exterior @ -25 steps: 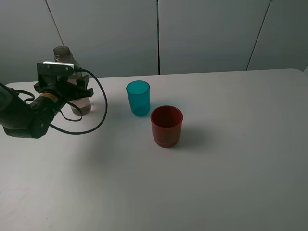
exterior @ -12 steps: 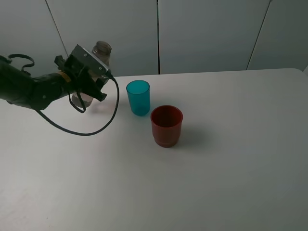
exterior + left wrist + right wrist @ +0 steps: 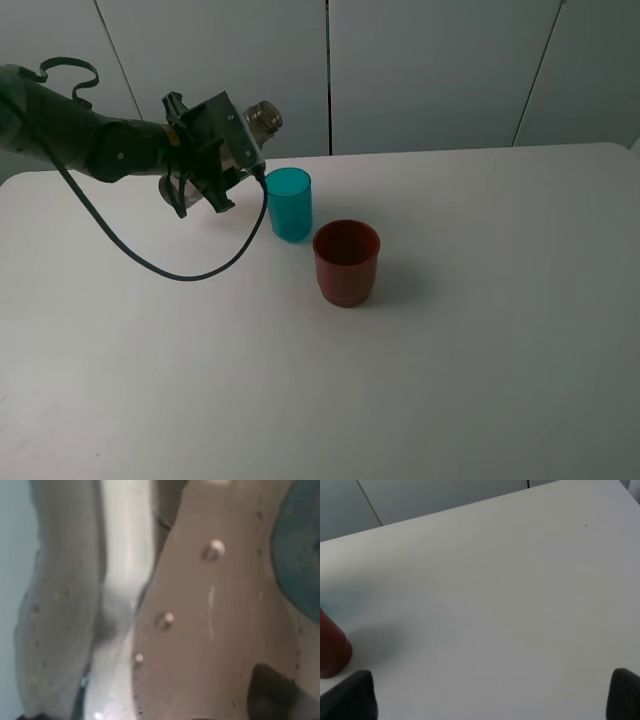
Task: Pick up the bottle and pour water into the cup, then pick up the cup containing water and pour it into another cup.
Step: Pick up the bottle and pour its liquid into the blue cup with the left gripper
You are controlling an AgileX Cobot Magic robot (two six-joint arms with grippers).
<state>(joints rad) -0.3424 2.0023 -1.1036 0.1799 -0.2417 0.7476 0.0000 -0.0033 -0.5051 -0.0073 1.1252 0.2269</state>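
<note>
Your left gripper [image 3: 220,160] is clamped on the tall smoky-grey plastic bottle [image 3: 262,119], tilted just beside the translucent teal tumbler [image 3: 288,203]. Bring its mouth over that rim before tipping further. Your right gripper [image 3: 487,700] gapes wide, empty.

No text or label is readable, not even on the bottle [image 3: 264,118].
</note>
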